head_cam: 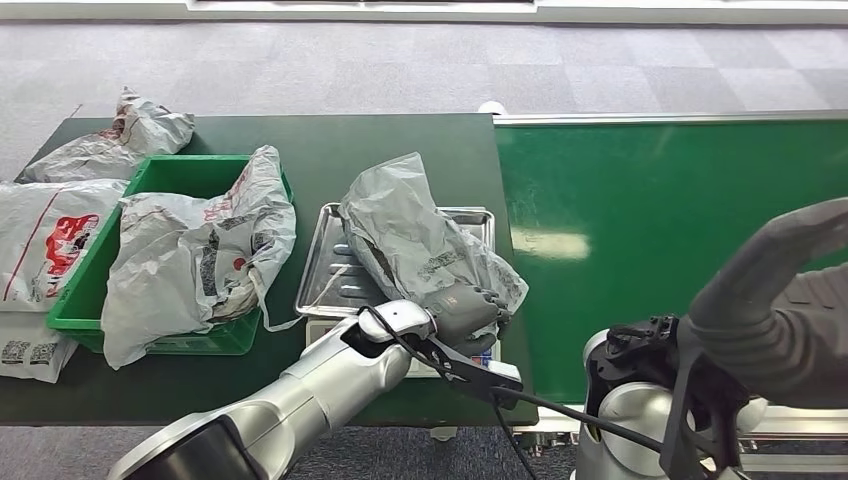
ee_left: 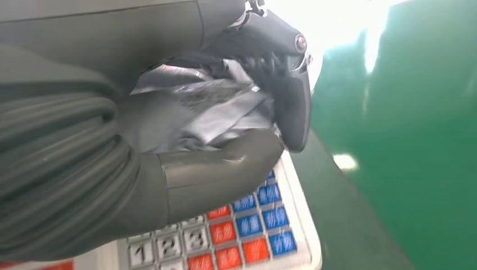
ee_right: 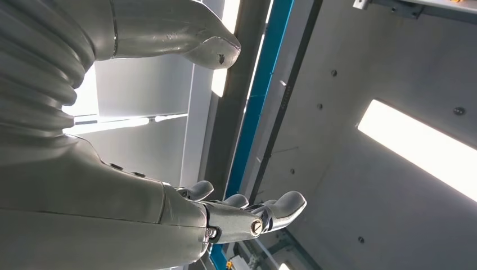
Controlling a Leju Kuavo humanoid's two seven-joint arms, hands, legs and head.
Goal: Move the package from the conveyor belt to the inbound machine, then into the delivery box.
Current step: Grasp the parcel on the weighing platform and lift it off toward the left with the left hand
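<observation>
While the crumpled grey plastic mailer package (head_cam: 420, 235) lies on the ribbed metal weighing tray (head_cam: 327, 262) of the inbound machine, its long axis runs from the left hand (head_cam: 470, 310) away toward the table's far edge. That hand grips its near end; the green plastic delivery box (head_cam: 100, 290) sits to its left. The right hand (ee_right: 247, 216) is raised, fingers apart, holding nothing.

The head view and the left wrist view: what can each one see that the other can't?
The head view alone takes in the green box with a grey bag draped over it, more bags at the table's far left, and the scale's metal tray. The left wrist view alone shows the keypad with numbered, red and blue keys. Both show the left hand gripping the grey package, and the green conveyor belt.
</observation>
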